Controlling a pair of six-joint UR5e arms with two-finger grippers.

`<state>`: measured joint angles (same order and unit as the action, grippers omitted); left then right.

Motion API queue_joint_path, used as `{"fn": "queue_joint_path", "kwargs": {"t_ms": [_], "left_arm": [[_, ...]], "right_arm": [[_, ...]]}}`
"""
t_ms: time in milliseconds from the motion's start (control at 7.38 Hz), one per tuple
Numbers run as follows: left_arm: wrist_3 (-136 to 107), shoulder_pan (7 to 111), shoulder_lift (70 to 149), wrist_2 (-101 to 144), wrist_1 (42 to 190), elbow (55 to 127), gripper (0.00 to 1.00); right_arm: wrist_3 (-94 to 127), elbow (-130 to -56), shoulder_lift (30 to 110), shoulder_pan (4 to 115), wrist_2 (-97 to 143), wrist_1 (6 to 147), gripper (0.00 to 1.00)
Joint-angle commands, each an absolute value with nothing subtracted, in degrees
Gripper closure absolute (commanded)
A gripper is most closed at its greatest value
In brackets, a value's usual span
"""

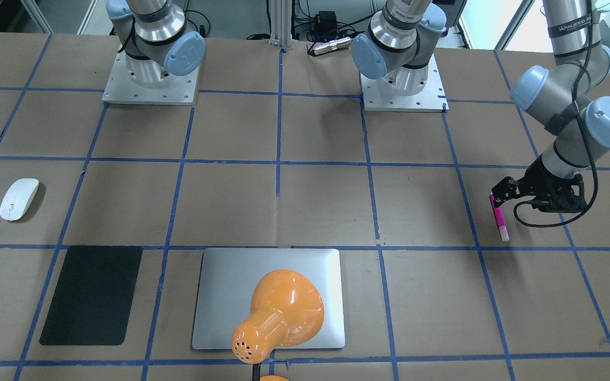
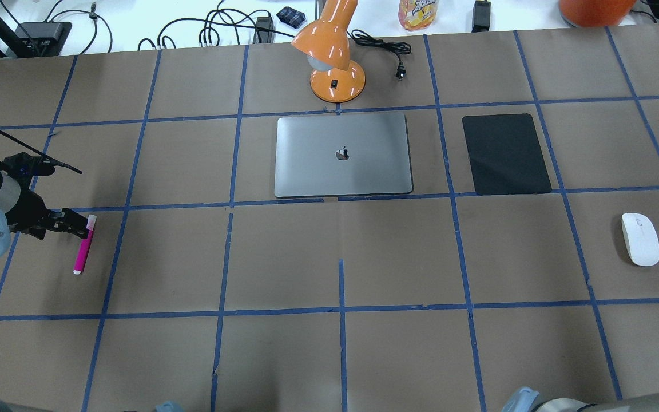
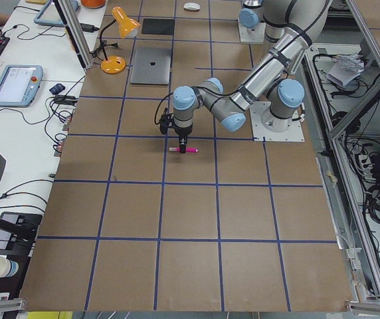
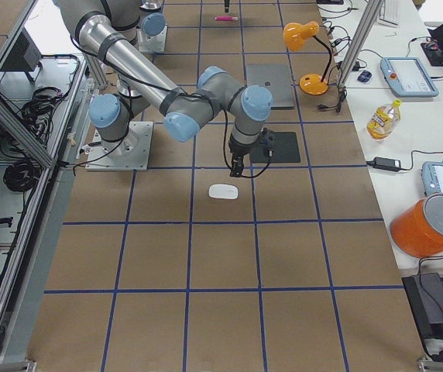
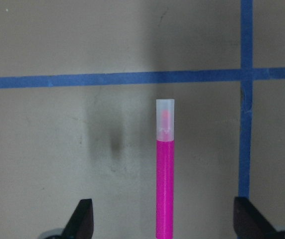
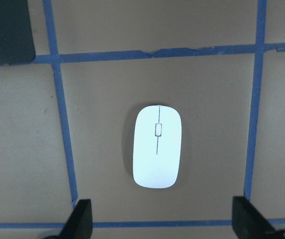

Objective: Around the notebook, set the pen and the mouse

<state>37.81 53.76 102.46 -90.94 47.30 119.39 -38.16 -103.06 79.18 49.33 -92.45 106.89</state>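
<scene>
The pink pen [image 2: 83,249] lies flat on the paper-covered table at my far left. My left gripper [image 5: 163,209] is open and hangs low over it, one finger on each side of the pen [image 5: 165,189], whose pale cap points away. The white mouse [image 2: 640,238] rests on the table at my far right. My right gripper [image 6: 161,208] is open above it, with the mouse [image 6: 157,146] lying just ahead of and between the fingers. The silver notebook [image 2: 342,154] lies closed at the middle of the far side, apart from both.
An orange desk lamp [image 2: 332,57] stands just behind the notebook, its head leaning over the notebook's far edge. A black mat [image 2: 505,153] lies to the right of the notebook. Blue tape lines grid the table. Cables and a bottle sit beyond the far edge.
</scene>
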Motion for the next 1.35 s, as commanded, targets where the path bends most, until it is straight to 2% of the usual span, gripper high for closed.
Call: {"fn": "queue_joint_path", "kwargs": {"t_ms": [0,542,948,1083,1219], "left_arm": [[37.7,53.7,103.1,-91.1,46.4,119.5,0.00],[37.4,53.8,105.6,-91.1,45.2,119.4,0.00],[37.4,55.0,108.0,-91.1,43.2,119.3,0.00],[37.7,55.6,108.4,-91.2,43.1,119.0,0.05],[37.7,56.0,108.5,-91.3,43.1,119.4,0.18]], "right_arm": [[-38.6,-108.5,77.3,47.4,-92.2,113.9,0.00],[-38.1,-115.8,73.5,47.3,-92.2,127.3,0.00],[-38.4,-115.9,68.9,47.3,-92.1,131.9,0.00],[-38.5,-115.9,69.4,47.3,-92.3,131.8,0.01],[-38.4,-115.9,69.5,47.3,-92.3,131.7,0.25]]}}
